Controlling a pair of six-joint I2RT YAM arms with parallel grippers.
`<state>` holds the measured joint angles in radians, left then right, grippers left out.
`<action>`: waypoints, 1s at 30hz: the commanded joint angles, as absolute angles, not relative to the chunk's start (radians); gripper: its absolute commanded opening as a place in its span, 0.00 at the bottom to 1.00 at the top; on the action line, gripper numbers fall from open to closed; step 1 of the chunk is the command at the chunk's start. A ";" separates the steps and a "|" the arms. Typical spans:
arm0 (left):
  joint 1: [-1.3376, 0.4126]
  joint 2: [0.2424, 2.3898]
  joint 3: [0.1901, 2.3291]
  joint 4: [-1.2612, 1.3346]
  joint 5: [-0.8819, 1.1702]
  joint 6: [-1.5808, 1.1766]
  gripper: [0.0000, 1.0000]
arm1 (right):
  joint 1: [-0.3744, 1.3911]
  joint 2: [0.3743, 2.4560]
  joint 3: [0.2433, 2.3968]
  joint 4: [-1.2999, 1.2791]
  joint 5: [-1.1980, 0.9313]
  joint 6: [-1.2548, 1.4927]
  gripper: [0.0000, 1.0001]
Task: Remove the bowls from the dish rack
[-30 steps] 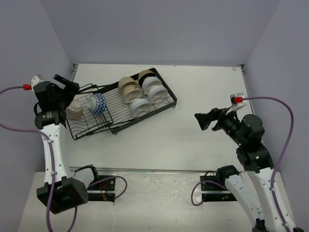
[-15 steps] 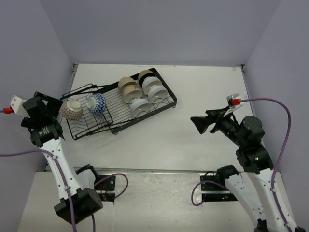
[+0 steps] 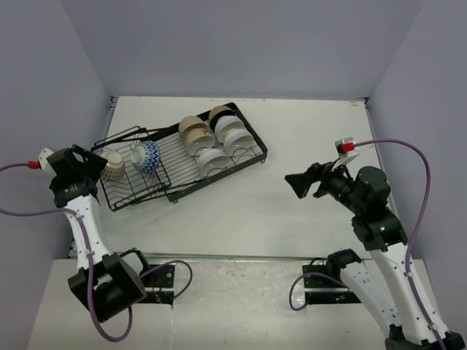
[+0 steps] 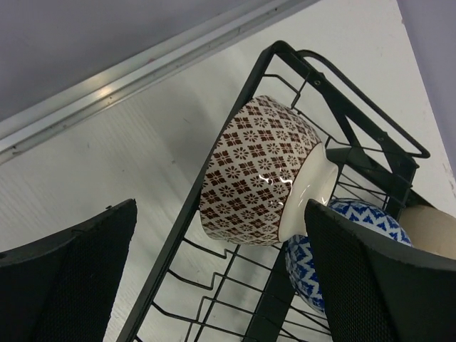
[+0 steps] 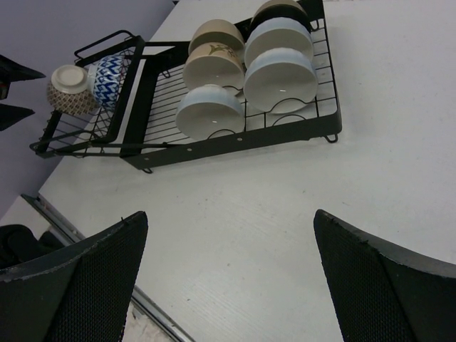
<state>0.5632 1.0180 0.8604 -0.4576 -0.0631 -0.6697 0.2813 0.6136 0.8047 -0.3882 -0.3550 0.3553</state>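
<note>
— Lavender walls (image 3: 241, 44) close in a white tabletop (image 3: 314, 138). How do the jaws stand?
— Both pairs gape wide and hold nothing. The left gripper (image 3: 95, 165) points at the basket end of the dish rack (image 3: 169, 159), just beside a brown-patterned bowl (image 4: 256, 171) lying on its side there.
— And the arm behind it?
— It rises steeply from its base, wrist bent toward the rack. The right gripper (image 3: 294, 186) hovers over bare tabletop, well apart from the rack, with its forearm reaching left.
— Other bowls?
— A blue-and-white bowl (image 3: 148, 155) sits just beside the brown one. The white and beige bowls (image 3: 211, 158) stand in the slots.
</note>
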 commanded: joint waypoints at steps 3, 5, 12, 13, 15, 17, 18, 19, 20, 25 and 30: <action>0.618 1.087 0.841 -0.330 0.101 -0.632 1.00 | 0.284 0.641 0.838 -0.380 -0.345 0.359 0.99; 0.633 1.110 0.835 -0.302 0.161 -0.630 1.00 | 0.284 0.653 0.841 -0.379 -0.356 0.359 0.99; 0.640 1.118 0.822 -0.222 0.270 -0.611 1.00 | 0.284 0.661 0.839 -0.377 -0.361 0.357 0.99; 0.640 1.121 0.827 -0.224 0.279 -0.609 1.00 | 0.285 0.661 0.838 -0.374 -0.360 0.357 0.99; 0.640 1.121 0.833 -0.224 0.290 -0.604 1.00 | 0.284 0.667 0.836 -0.371 -0.364 0.357 0.99; 0.640 1.118 0.834 -0.224 0.291 -0.601 1.00 | 0.284 0.673 0.838 -0.374 -0.371 0.356 0.99; 0.640 1.118 0.834 -0.219 0.288 -0.601 1.00 | 0.284 0.673 0.838 -0.374 -0.376 0.354 0.99; 0.640 1.121 0.836 -0.218 0.288 -0.603 1.00 | 0.284 0.675 0.839 -0.373 -0.376 0.354 0.99; 0.640 1.124 0.835 -0.204 0.304 -0.603 1.00 | 0.284 0.675 0.836 -0.373 -0.376 0.354 0.99; 0.640 1.150 0.835 -0.178 0.362 -0.607 1.00 | 0.284 0.675 0.836 -0.374 -0.371 0.353 0.99; 0.640 1.160 0.831 -0.163 0.373 -0.607 1.00 | 0.284 0.681 0.838 -0.374 -0.373 0.351 0.99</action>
<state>0.6331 1.1576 0.8219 -0.2230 0.3229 -0.6312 0.2813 0.6743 0.8059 -0.3889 -0.3580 0.3550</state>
